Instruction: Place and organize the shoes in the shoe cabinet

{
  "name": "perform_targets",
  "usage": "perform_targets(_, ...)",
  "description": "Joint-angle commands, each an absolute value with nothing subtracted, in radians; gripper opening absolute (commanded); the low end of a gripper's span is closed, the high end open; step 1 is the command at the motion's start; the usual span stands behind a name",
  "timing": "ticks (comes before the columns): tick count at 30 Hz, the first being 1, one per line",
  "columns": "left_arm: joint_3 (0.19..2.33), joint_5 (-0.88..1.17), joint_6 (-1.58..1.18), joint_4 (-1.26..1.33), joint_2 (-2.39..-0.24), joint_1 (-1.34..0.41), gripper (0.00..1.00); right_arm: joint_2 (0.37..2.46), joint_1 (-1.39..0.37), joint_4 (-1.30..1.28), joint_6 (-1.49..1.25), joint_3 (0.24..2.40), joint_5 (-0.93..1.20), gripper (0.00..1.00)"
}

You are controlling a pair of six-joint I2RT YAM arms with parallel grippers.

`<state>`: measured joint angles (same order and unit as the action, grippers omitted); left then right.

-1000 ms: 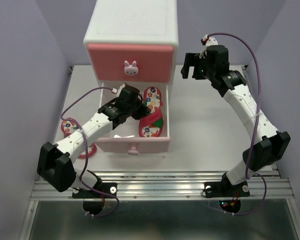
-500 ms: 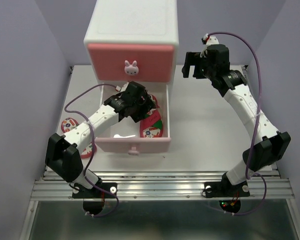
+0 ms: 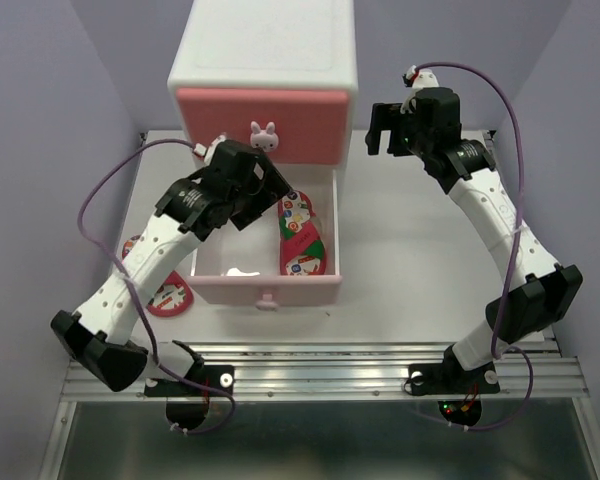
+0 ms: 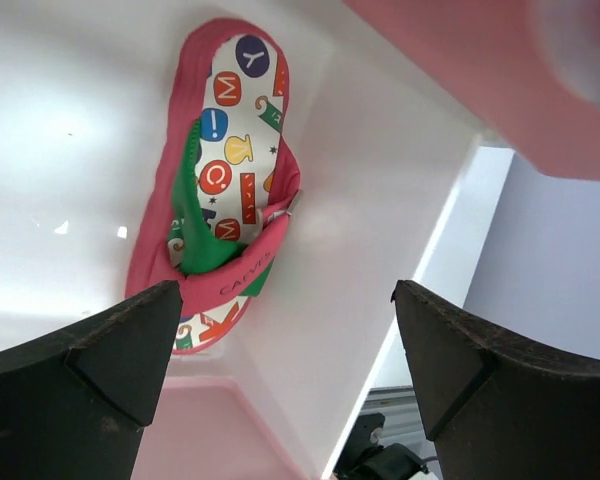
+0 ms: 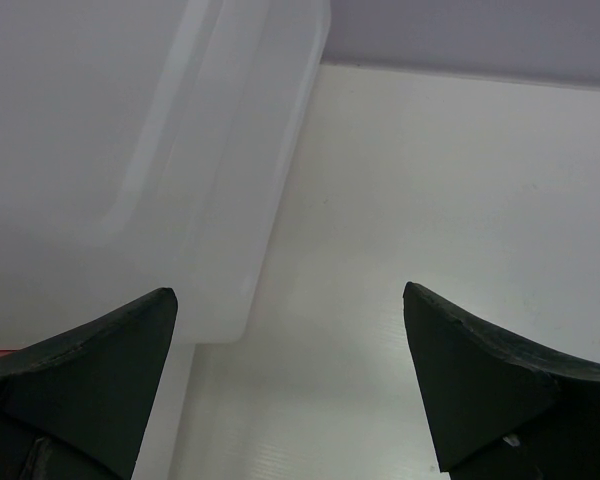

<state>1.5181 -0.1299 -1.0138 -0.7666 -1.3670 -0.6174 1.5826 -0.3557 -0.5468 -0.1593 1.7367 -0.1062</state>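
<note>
The shoe cabinet [image 3: 265, 50] stands at the back of the table, white, with its dark pink upper drawer [image 3: 220, 125] shut. Its pale pink lower drawer [image 3: 230, 290] is pulled out. One red sandal [image 3: 301, 236] with a printed insole lies along the drawer's right wall, also seen close up in the left wrist view [image 4: 225, 180]. My left gripper [image 3: 272, 195] hovers open above the drawer, just left of that sandal, holding nothing. A second red sandal [image 3: 170, 297] lies on the table left of the drawer, partly under my left arm. My right gripper [image 3: 380, 130] hangs open and empty beside the cabinet's right side.
A small white shape [image 3: 242, 272] sits at the drawer's front; I cannot tell what it is. In the right wrist view the cabinet's white wall [image 5: 130, 150] is at the left and bare table [image 5: 430, 180] at the right. Purple walls close in both sides.
My left gripper has opened. The left arm has lifted and drawn back to the left. The right arm has not moved.
</note>
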Motion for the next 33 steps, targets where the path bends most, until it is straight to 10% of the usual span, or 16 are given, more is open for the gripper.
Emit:
perform_targets(1, 1.607, -0.224, -0.989, -0.911, -1.249, -0.591, 0.99, 1.525, -0.364, -0.512, -0.124, 1.763, -0.133, 1.00)
perform_targets(12, 1.485, -0.351, -1.031, -1.094, -1.022, -0.231, 0.99, 1.531, -0.364, -0.508, -0.135, 1.746, -0.115, 1.00)
perform_targets(33, 1.115, -0.305, -1.031, -0.986, -1.304, 0.287, 0.99, 1.519, -0.364, -0.545, -0.141, 1.758, -0.110, 1.00)
